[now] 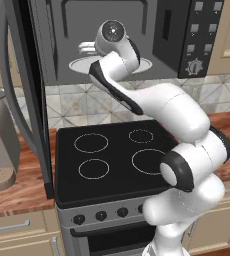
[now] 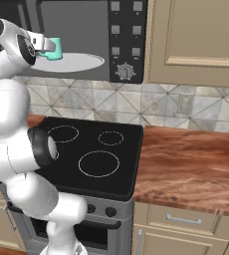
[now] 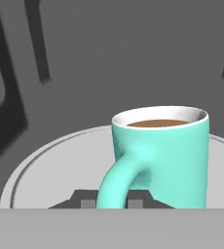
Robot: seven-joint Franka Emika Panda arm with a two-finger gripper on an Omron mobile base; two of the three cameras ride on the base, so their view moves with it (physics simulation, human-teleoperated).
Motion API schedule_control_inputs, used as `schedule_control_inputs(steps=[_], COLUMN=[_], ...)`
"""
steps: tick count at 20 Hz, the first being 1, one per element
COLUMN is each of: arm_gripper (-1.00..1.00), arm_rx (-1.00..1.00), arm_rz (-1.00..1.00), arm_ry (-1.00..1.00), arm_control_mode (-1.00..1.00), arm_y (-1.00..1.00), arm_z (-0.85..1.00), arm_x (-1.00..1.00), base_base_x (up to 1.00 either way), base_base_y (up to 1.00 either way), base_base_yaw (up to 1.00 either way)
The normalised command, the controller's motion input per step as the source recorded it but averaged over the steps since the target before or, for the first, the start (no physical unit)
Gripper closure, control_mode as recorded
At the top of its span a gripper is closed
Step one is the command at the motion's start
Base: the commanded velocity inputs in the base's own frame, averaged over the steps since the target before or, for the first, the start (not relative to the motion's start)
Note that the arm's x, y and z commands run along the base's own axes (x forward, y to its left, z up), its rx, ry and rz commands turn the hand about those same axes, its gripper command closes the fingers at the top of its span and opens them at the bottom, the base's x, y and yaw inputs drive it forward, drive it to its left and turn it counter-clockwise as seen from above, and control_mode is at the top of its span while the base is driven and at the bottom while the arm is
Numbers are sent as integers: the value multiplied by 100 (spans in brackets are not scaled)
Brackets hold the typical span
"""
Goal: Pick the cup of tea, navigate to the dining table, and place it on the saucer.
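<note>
The gripper is clenched on the handle of the cup of tea, which stands just ahead of the fingers on the microwave plate. Lifting, driving and the saucer remain.

The cup of tea stood on the round plate inside the microwave. The claw sat at the cup's handle. The stove lay below the microwave, with the surface to the stove's right.
</note>
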Motion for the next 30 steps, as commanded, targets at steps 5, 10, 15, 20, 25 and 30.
schedule_control_inputs(steps=[5,10,15,20,25,30], arm_gripper=[100,100,100,100,100,100], arm_rx=[8,8,7,0,0,0], arm_rz=[2,4,3,1,1,7], arm_ry=[-24,-17,0,14,15,1], arm_control_mode=[-100,-100,-100,-100,-100,-100], arm_y=[-12,-15,-29,-19,-2,0], arm_z=[1,15,55,38,0,-12], arm_x=[-48,-46,-56,-12,-21,-41], base_base_x=[0,0,0,0,0,0], base_base_y=[0,0,0,0,0,0], base_base_yaw=[0,0,0,0,0,0])
